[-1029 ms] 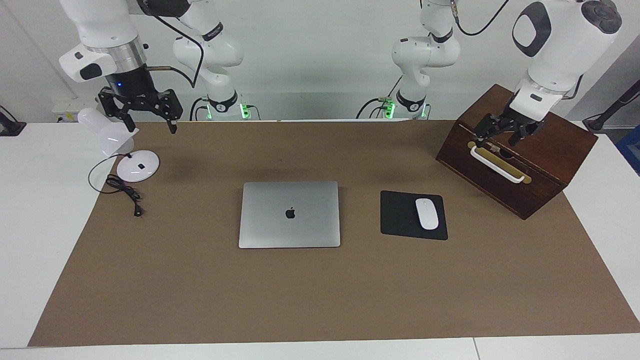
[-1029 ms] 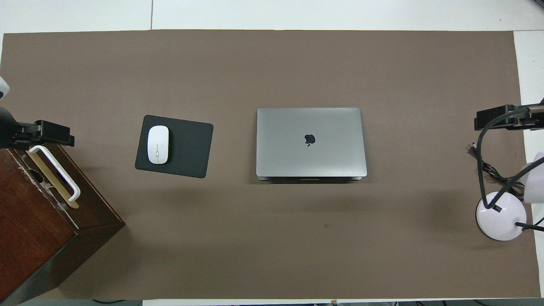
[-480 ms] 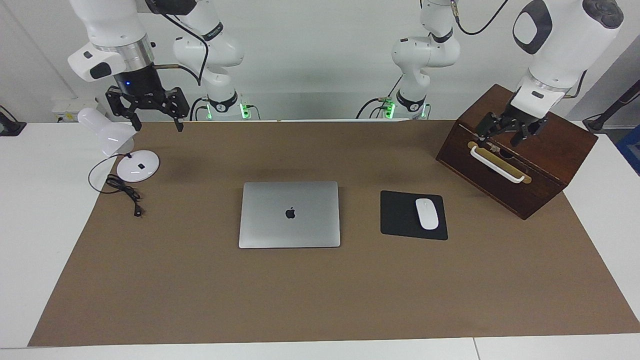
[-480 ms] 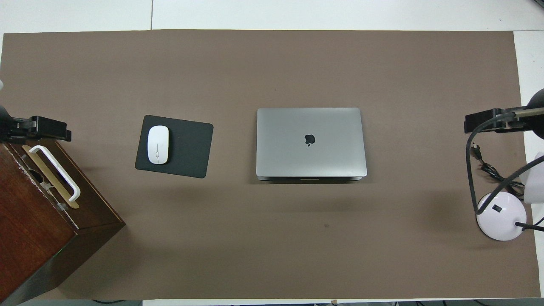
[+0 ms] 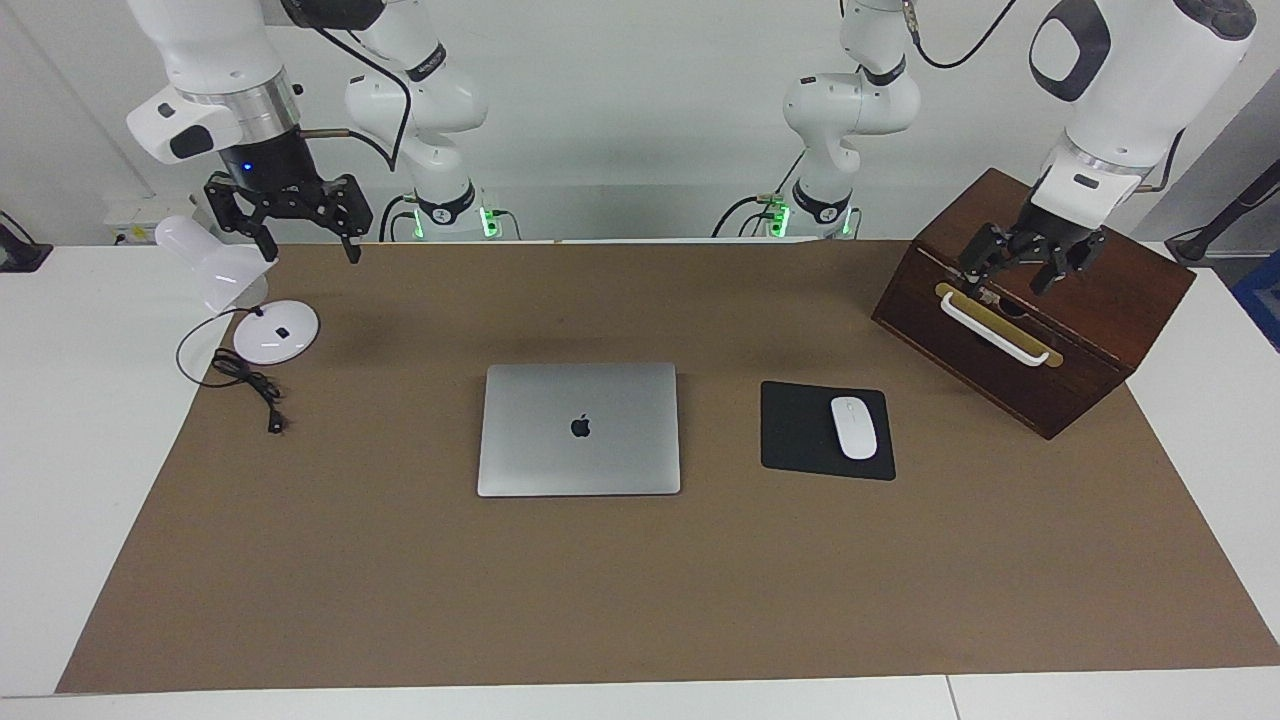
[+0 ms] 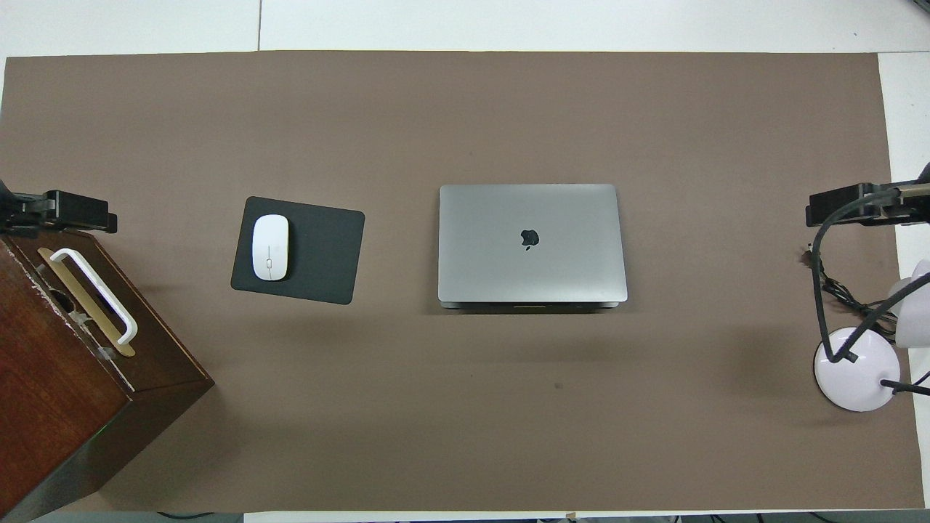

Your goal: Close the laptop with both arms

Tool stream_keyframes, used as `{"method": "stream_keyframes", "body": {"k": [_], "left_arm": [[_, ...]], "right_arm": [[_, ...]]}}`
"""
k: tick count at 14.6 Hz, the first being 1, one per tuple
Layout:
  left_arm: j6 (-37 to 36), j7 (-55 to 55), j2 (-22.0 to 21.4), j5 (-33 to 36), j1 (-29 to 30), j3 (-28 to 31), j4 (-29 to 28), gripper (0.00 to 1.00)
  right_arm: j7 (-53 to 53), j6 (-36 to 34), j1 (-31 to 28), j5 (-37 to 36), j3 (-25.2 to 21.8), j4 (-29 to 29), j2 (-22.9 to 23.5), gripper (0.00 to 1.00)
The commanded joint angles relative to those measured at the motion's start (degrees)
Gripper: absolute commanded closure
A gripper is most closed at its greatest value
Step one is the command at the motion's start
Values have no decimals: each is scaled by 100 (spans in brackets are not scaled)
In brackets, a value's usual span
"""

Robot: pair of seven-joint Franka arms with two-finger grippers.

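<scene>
The laptop (image 5: 579, 428) lies shut and flat in the middle of the brown mat, its silver lid with the dark apple logo facing up; it also shows in the overhead view (image 6: 530, 241). Its keyboard and trackpad are hidden under the lid. My right gripper (image 5: 308, 245) is open and empty, raised over the mat's edge beside the lamp at the right arm's end; its tip shows in the overhead view (image 6: 846, 205). My left gripper (image 5: 1015, 275) is open and empty, raised over the wooden box's handle at the left arm's end (image 6: 69, 211). Neither gripper touches the laptop.
A black mouse pad (image 5: 800, 440) with a white mouse (image 5: 854, 427) lies beside the laptop toward the left arm's end. A dark wooden box (image 5: 1080, 330) with a white handle stands past it. A white desk lamp (image 5: 275, 330) with a black cable stands at the right arm's end.
My right gripper has stayed nearly in place above the lamp. My left gripper has shifted slightly over the wooden box. The laptop has not moved.
</scene>
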Motion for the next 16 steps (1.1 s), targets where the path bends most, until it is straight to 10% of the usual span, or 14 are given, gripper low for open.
{"method": "stream_keyframes", "body": {"k": [1,16], "left_arm": [[-34,46,-51,80,64,-38,23,0],[-52,46,-69,71,64,-38,23,0]], "right_arm": [[-137,-144,-9,-29,-32,43,-25,0],[-93,-170,-97,-29,-58,-10,-52,0]]}}
